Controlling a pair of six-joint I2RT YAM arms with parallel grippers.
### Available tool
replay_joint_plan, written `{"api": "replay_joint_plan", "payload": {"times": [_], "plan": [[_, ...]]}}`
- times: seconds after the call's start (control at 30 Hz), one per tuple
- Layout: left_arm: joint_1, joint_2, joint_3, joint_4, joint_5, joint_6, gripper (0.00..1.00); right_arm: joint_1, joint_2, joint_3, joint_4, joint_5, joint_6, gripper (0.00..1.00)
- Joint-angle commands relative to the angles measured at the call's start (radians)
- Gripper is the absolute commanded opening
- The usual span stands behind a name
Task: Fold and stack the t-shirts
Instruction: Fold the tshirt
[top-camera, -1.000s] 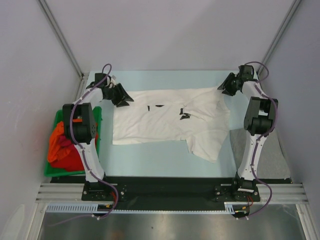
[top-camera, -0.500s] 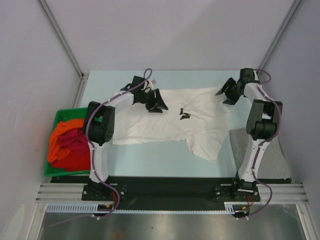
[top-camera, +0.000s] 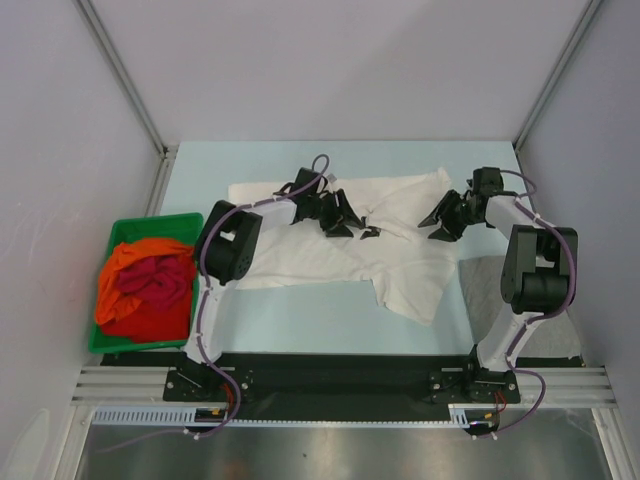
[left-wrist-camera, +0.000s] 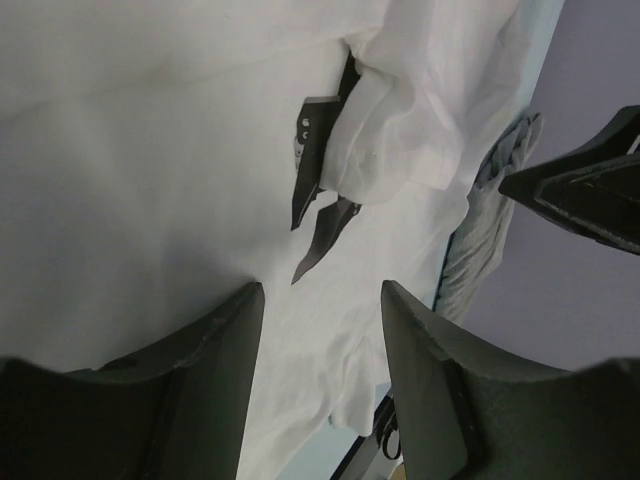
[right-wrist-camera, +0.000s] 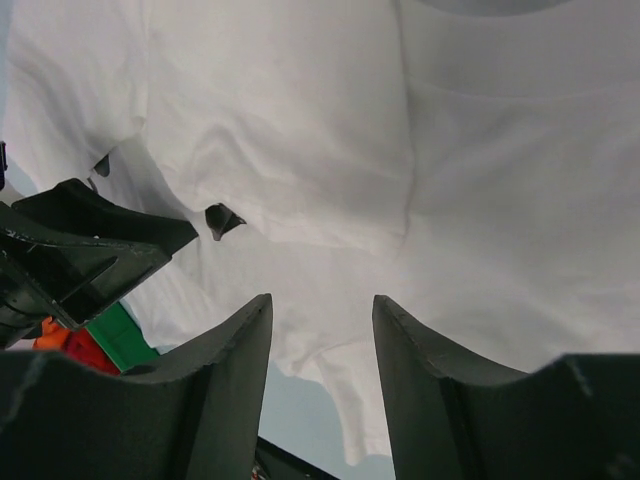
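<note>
A white t-shirt (top-camera: 330, 250) lies spread across the middle of the table, its right side rumpled, with a small black print (top-camera: 370, 232). My left gripper (top-camera: 342, 216) is open and empty, hovering over the shirt's middle near the print (left-wrist-camera: 315, 170). In its wrist view the gripper (left-wrist-camera: 320, 290) has only white cloth (left-wrist-camera: 150, 150) below it. My right gripper (top-camera: 440, 214) is open and empty over the shirt's right part (right-wrist-camera: 480, 180); its wrist view shows the gripper (right-wrist-camera: 320, 300) apart from the cloth. A grey t-shirt (top-camera: 535, 310) lies at the right. Orange (top-camera: 135, 262) and dark red (top-camera: 160, 285) shirts sit bunched.
A green plastic bin (top-camera: 150, 222) at the table's left edge holds the orange and dark red shirts. The grey shirt also shows in the left wrist view (left-wrist-camera: 490, 220). Metal frame posts stand at the back corners. Pale blue table shows in front of the white shirt (top-camera: 300, 315).
My left gripper has swung right from the shirt's far-left corner to its middle. My right gripper has moved nearer and left from the far-right corner to over the shirt's right part.
</note>
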Motion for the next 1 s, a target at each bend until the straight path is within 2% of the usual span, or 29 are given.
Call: {"api": "replay_joint_plan", "payload": {"times": [0.0,0.17,0.43,0.57,0.97], "plan": [[-0.034,0.024,0.04,0.128,-0.032,-0.103,0.57,-0.03,-0.021,-0.014,0.053,-0.054,-0.026,0.51],[-0.047,0.075,0.083,0.171,-0.06,-0.177,0.56,-0.03,0.019,-0.028,0.073,-0.08,-0.015,0.55],[-0.048,0.133,0.104,0.183,-0.086,-0.251,0.54,-0.032,0.082,-0.044,0.115,-0.074,0.0,0.53],[-0.048,0.138,0.101,0.176,-0.083,-0.245,0.53,-0.035,0.109,-0.04,0.115,-0.06,-0.012,0.53],[-0.048,0.124,0.149,0.139,-0.1,-0.211,0.39,-0.03,0.169,-0.021,0.176,-0.097,0.026,0.49]]}}
